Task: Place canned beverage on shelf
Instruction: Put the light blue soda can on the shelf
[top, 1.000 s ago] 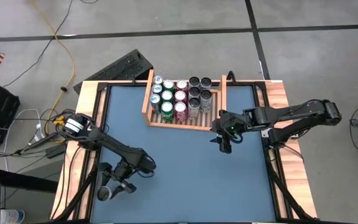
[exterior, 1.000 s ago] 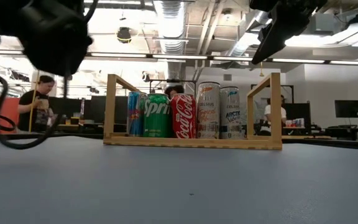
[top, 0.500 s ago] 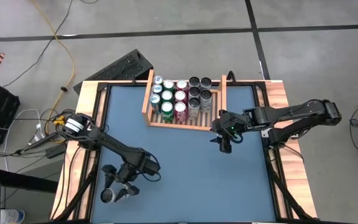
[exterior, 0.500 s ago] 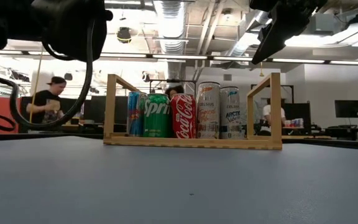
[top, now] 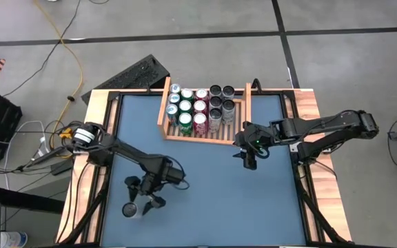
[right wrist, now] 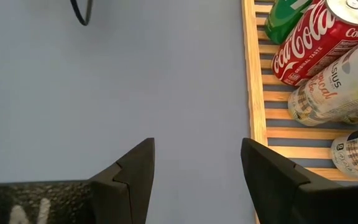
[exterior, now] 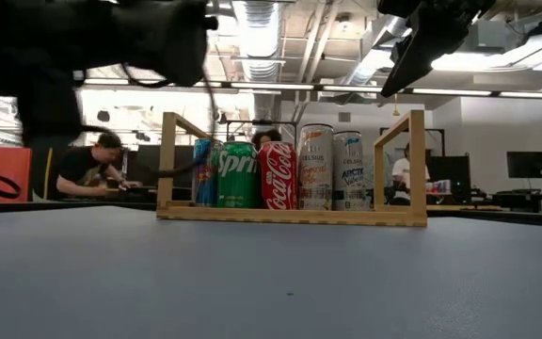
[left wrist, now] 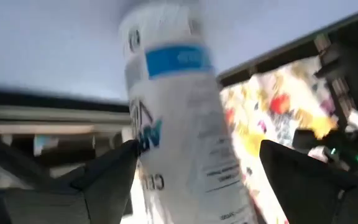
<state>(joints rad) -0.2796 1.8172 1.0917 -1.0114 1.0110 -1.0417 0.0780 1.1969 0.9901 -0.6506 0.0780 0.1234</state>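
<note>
The left gripper [top: 145, 196], having swung inward along the table's near side, spreads its fingers around a white can [left wrist: 179, 118] still far from the shelf [top: 205, 134], while the right gripper [top: 248, 160] waits empty, fingers apart.

2 dark jointed arms, black cables
</note>
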